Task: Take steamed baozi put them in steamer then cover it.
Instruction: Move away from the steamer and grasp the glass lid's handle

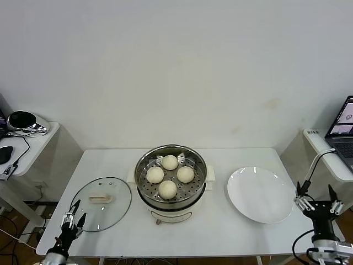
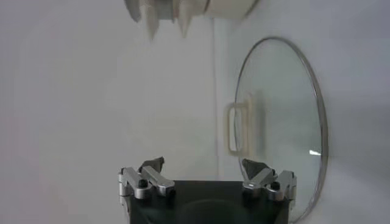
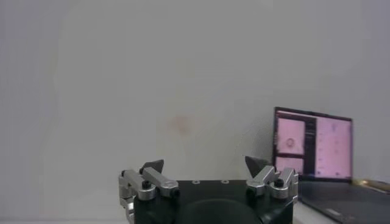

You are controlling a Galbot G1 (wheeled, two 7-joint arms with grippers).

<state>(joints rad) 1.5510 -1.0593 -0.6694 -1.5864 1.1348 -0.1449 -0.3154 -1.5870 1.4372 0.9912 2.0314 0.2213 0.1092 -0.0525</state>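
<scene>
Four cream-white baozi [image 1: 170, 162] sit on the perforated tray inside the shiny steel steamer [image 1: 144, 189] at the table's middle. The steamer has no cover on it. The round glass lid [image 1: 118, 204] with a cream handle lies flat on the table to the steamer's left; it also shows in the left wrist view [image 2: 286, 122]. My left gripper [image 1: 72, 216] is open and empty at the table's front left corner, beside the lid's near edge. My right gripper [image 1: 319, 203] is open and empty off the table's front right corner, beside the white plate [image 1: 260, 194].
The white plate is empty, right of the steamer. A side table with a laptop [image 1: 342, 131] stands at the far right. Another side table at the far left holds a black mouse [image 1: 5, 154] and cables.
</scene>
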